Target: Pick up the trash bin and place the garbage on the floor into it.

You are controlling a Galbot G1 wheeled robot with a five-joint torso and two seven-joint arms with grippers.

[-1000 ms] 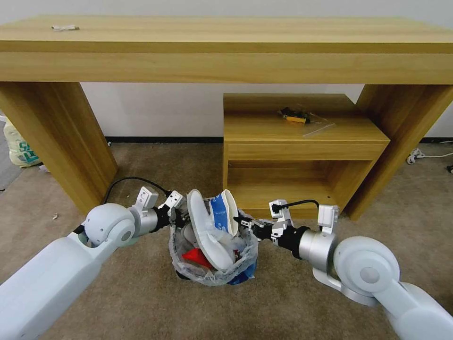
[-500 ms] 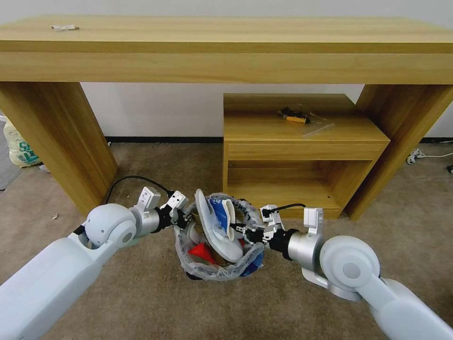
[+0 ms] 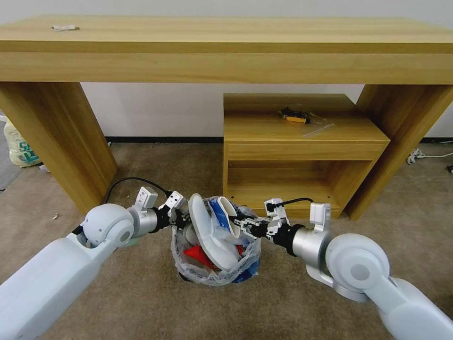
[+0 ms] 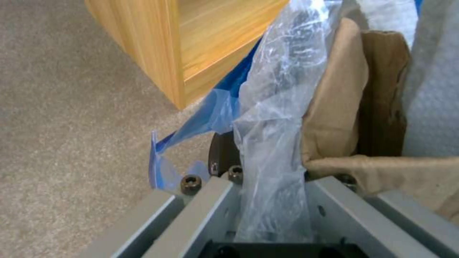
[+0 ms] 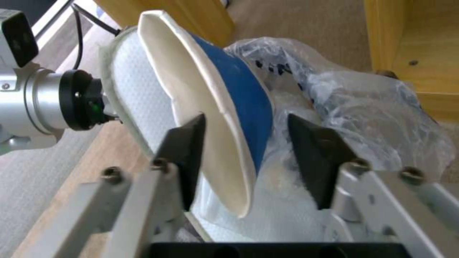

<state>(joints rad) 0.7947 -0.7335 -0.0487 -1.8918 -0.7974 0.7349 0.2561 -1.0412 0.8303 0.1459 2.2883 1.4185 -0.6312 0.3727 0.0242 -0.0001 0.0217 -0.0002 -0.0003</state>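
The trash bin (image 3: 214, 269), lined with a crinkly clear bag, stands on the beige carpet floor (image 3: 141, 293) in front of me. Garbage fills it: a white slipper (image 3: 207, 231), a blue-white paper cup (image 3: 221, 211), a red wrapper (image 3: 193, 255) and cardboard (image 4: 335, 107). My left gripper (image 3: 181, 217) is shut on the bin's far-left rim, with the bag (image 4: 272, 143) pinched between its fingers. My right gripper (image 3: 240, 224) is at the bin's right side. It is open, and its pads (image 5: 184, 150) straddle the cup's rim (image 5: 215, 136).
A low wooden cabinet (image 3: 302, 141) stands just behind the bin, under a long wooden desk (image 3: 226, 47) whose legs flank the area. A bulging yellowish bag (image 3: 19, 151) lies far left and white cables (image 3: 424, 155) far right. A small scrap (image 3: 55, 216) rests on the carpet.
The right gripper pushed into the bin, then drew back slightly and opened about halfway. The cup now sits lower among the rubbish. The left gripper kept its hold.
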